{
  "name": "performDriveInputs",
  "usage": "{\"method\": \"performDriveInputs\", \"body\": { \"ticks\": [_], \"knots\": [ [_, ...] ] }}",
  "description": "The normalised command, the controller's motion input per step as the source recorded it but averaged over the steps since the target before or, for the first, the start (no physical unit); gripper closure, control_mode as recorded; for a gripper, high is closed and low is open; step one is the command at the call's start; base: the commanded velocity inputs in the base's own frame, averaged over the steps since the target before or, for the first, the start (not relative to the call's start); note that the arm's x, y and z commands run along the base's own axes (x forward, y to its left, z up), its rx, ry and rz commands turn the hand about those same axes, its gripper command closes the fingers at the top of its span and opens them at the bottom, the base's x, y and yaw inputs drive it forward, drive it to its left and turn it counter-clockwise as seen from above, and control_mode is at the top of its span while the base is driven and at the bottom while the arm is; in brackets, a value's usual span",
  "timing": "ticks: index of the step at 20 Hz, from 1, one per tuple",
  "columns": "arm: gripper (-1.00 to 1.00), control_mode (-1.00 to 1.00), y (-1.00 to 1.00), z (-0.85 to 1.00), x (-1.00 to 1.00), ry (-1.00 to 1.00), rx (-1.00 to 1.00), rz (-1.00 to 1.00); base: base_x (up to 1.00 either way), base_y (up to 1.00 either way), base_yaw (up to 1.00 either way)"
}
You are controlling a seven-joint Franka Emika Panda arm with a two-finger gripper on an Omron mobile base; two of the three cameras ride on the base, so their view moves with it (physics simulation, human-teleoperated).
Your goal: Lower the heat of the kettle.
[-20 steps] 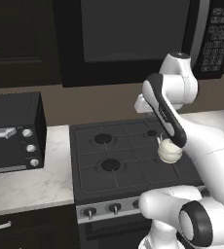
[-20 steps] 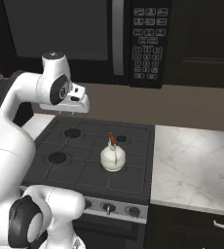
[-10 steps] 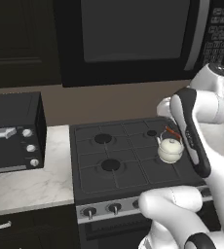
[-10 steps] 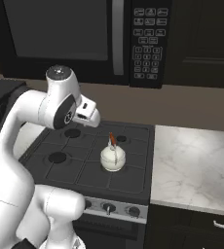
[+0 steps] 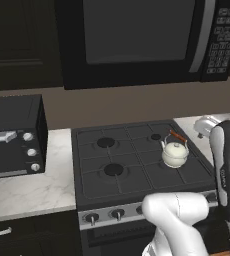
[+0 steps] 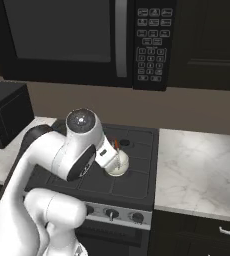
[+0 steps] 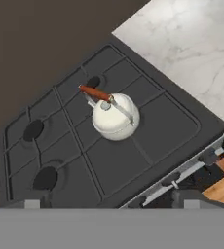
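The cream-white kettle point(image 5: 175, 153) stands upright on the front right burner of the black stove point(image 5: 132, 175), its reddish-brown handle bar point(image 7: 95, 92) pointing toward the back. In the hand view the kettle point(image 7: 115, 117) lies well below my gripper point(image 7: 110, 203), whose two fingertips stand far apart at the bottom edge with nothing between them, so it is open. The stove's knobs point(image 7: 212, 155) line the front panel, below and right of the kettle. In the right base view my gripper's hand hides part of the kettle point(image 6: 120, 163); a row of knobs point(image 6: 110, 213) shows beneath.
A black toaster oven point(image 5: 12, 135) sits on the marble counter point(image 5: 32, 187) left of the stove. A microwave point(image 5: 137, 40) hangs above it. More marble counter point(image 6: 202, 170) stretches to the right. My forearm point(image 5: 227, 170) rises at the stove's right edge.
My arm has swung from over the kettle toward the right and nearer the stove's front, uncovering the kettle in the left base view. The kettle has stayed put.
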Motion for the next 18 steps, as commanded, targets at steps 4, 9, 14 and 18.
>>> {"method": "performDriveInputs", "body": {
  "ticks": [4, 9, 14, 18],
  "knots": [
    [-1.0, -1.0, -0.57, -0.21, -0.79, -0.08, 0.43, -0.31, 0.0, 0.0, 0.0],
    [-1.0, -1.0, -0.44, -0.18, -0.76, 0.0, 0.41, -0.27, 0.0, 0.0, 0.0],
    [-1.0, -1.0, -0.25, -0.26, -0.6, 0.0, 0.35, -0.25, 0.0, 0.0, 0.0],
    [-1.0, -1.0, -0.09, -0.46, -0.19, 0.0, 0.3, -0.13, 0.0, 0.0, 0.0]
  ]
}}
